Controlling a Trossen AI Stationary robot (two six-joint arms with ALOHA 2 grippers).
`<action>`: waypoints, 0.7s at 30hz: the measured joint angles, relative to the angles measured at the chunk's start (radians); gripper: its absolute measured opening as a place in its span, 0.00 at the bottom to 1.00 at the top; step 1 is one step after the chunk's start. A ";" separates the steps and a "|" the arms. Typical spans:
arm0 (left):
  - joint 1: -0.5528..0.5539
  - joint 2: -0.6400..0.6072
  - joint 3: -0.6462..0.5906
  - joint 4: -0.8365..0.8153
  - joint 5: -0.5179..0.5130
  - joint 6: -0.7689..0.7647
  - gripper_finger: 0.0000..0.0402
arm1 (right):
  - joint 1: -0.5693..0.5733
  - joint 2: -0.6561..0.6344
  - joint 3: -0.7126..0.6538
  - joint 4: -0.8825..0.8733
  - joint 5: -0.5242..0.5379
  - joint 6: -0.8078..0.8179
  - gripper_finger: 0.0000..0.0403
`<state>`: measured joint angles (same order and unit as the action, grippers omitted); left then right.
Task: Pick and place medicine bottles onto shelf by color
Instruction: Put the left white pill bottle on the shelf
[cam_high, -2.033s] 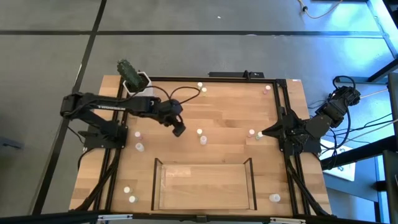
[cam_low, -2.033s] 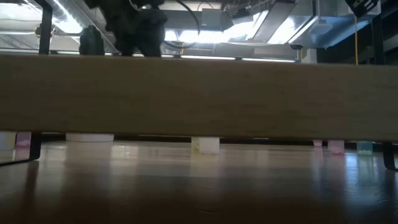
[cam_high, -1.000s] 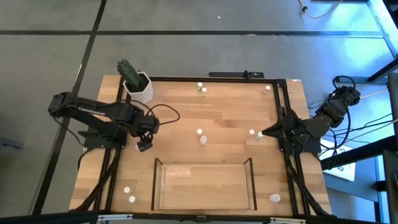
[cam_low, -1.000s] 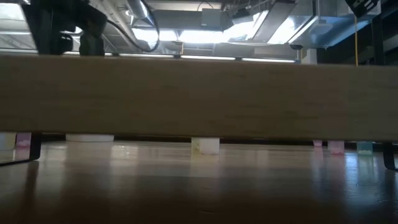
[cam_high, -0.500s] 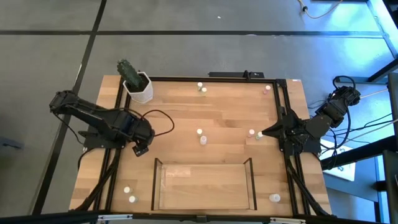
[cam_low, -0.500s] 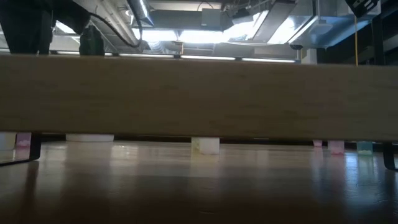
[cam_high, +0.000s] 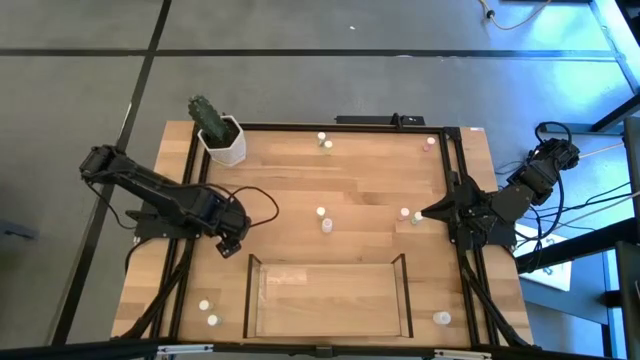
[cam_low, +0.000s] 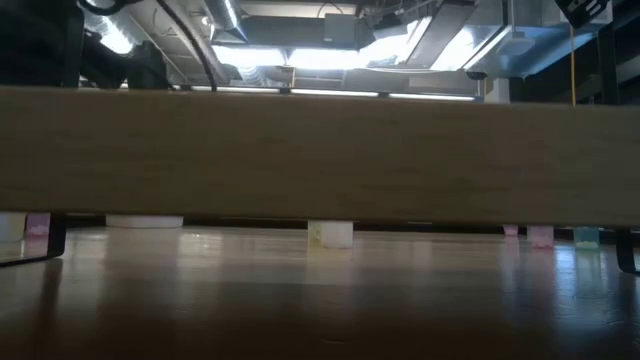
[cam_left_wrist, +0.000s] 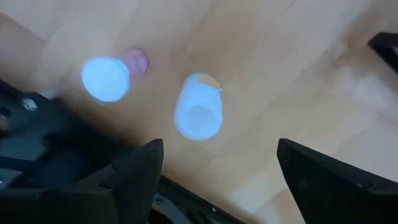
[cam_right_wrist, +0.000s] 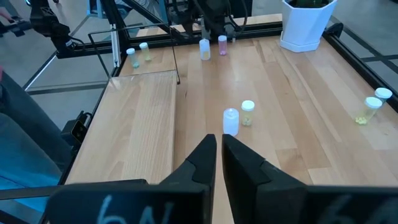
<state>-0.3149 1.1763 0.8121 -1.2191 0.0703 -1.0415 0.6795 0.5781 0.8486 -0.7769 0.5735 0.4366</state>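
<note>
We have the left gripper (cam_left_wrist: 214, 174) hovering straight above two medicine bottles at the table's left edge, fingers (cam_left_wrist: 134, 171) spread wide, nothing held. Nearest under it is the white-capped bottle (cam_left_wrist: 198, 114), sitting between the fingers; just beside it, apart, a pinkish bottle (cam_left_wrist: 107, 78) with a pale cap. In the high view the left gripper (cam_high: 229, 240) covers that pair, so we can't see them there.

To do this well, we judge: centre the fingers on the white-capped one only, drop straight down, and keep the near finger clear of the pinkish neighbour so it doesn't tip. Close gently; these bottles are tiny and will likely roll.

Next out, the shelf (cam_high: 254, 300), a clear-walled tray with a wood floor, is near the front edge and looks empty. Further off are two bottles mid-table (cam_high: 323, 219), more at the back edge (cam_high: 324, 141), and the cactus pot (cam_high: 221, 138) at the back left corner.

The right gripper (cam_high: 424, 212) is parked at the right edge, clenched shut, holding nothing
</note>
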 joint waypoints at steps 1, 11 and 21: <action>0.000 0.000 -0.007 0.005 0.001 -0.005 0.77 | 0.000 0.000 0.000 0.000 0.000 0.000 0.07; 0.000 0.000 -0.074 0.073 -0.009 -0.047 0.77 | 0.000 0.000 0.000 0.000 0.000 0.000 0.07; 0.000 0.000 -0.135 0.131 -0.054 -0.048 0.77 | 0.000 0.000 0.000 0.000 0.000 0.000 0.07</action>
<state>-0.3145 1.1763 0.6771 -1.0880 0.0166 -1.0897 0.6796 0.5781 0.8486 -0.7769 0.5735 0.4366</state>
